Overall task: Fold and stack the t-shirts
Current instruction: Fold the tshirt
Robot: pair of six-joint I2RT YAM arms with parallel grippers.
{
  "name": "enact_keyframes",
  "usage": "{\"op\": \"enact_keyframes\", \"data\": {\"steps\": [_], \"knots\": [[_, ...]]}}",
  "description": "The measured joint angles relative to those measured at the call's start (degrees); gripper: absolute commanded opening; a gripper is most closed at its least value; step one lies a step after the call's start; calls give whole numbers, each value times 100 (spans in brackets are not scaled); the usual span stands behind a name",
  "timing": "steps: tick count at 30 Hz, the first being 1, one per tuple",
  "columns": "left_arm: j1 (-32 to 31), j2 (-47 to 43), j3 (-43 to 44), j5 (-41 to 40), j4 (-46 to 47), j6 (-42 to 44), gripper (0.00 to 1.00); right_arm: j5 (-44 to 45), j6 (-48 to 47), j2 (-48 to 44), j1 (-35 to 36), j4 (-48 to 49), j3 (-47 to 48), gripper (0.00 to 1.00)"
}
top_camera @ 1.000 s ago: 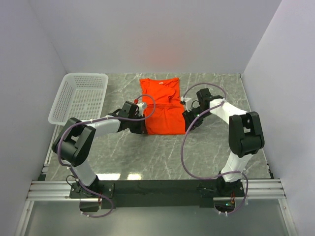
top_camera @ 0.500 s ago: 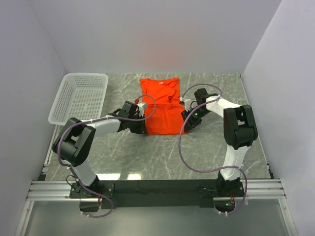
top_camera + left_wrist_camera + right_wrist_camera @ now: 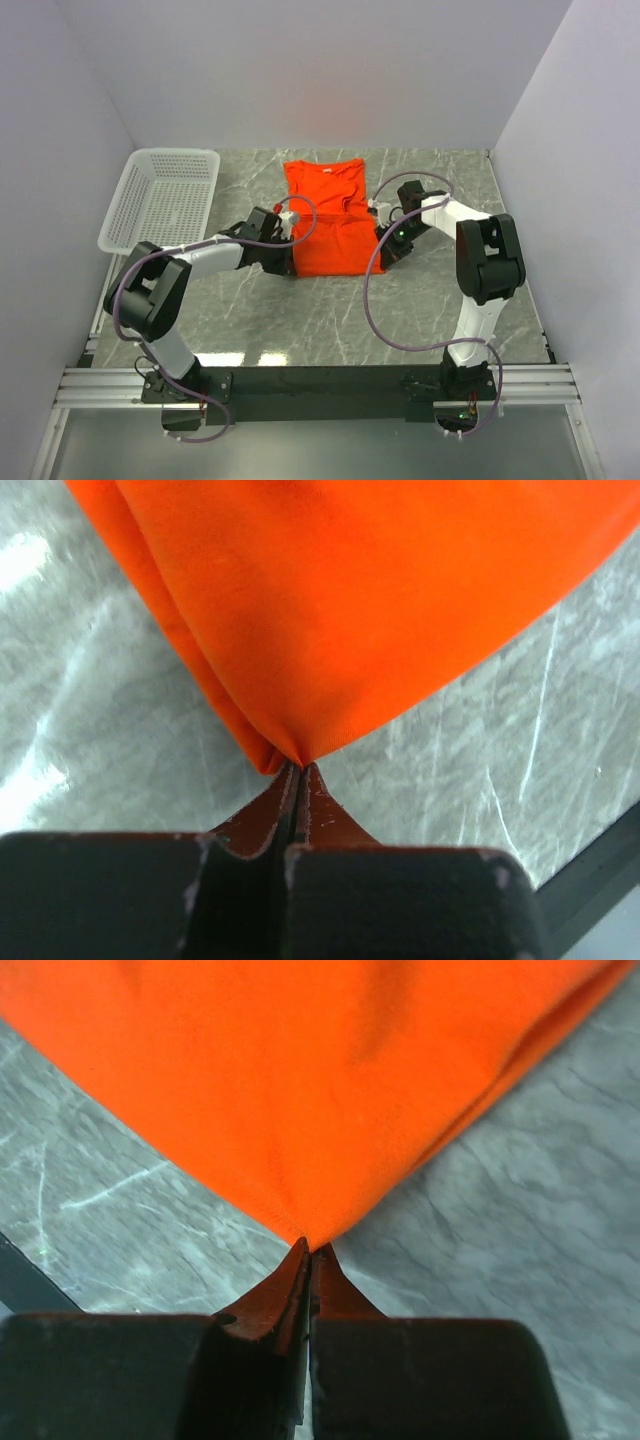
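Note:
The orange-red t-shirt [image 3: 328, 215] lies partly folded in the middle of the grey marble table, collar towards the far wall. My left gripper [image 3: 291, 259] is shut on the shirt's near left corner; the wrist view shows the cloth [image 3: 340, 610] pinched at the fingertips [image 3: 300, 767]. My right gripper [image 3: 380, 252] is shut on the near right corner, with the cloth [image 3: 300, 1090] pinched at its fingertips [image 3: 311, 1248]. Both corners are held just above the table.
A white plastic mesh basket [image 3: 165, 197] stands at the far left of the table. White walls close in the back and both sides. Purple cables loop over both arms.
The right gripper has closed on the shirt's near right corner. The shirt's near hem has shifted slightly nearer. The left arm has barely moved.

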Motion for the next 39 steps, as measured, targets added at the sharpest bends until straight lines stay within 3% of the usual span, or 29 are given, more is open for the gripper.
{"op": "enact_keyframes", "data": {"steps": [11,15,18,25,29,32,33,36,39], "knots": [[-57,-225,-125,352,-236,22,1,72,-323,-328,-103,-208,-271,0],[-133,-236,-164,525,-354,-17,4,66,-501,-511,-103,-361,-424,13],[-223,-348,-275,555,-494,-46,17,109,-612,-675,-105,-468,-546,30],[-267,-1287,-426,391,-1110,-199,47,356,-820,-1244,-120,-573,-643,36],[-264,-1781,-396,315,-1268,-208,50,291,-1036,-1405,-120,-584,-599,37],[-267,-2081,-365,125,-1281,-105,52,24,-1473,-1539,-116,-595,-590,44],[-267,-2212,-365,39,-1270,-9,53,-101,-1705,-1624,-109,-599,-590,51],[-264,-2675,-378,-129,-1062,483,56,-470,-2549,-2068,-28,-544,-730,60],[-267,-3272,-538,-74,-605,1429,59,-649,-3473,-2647,245,-483,-1102,60]]}}
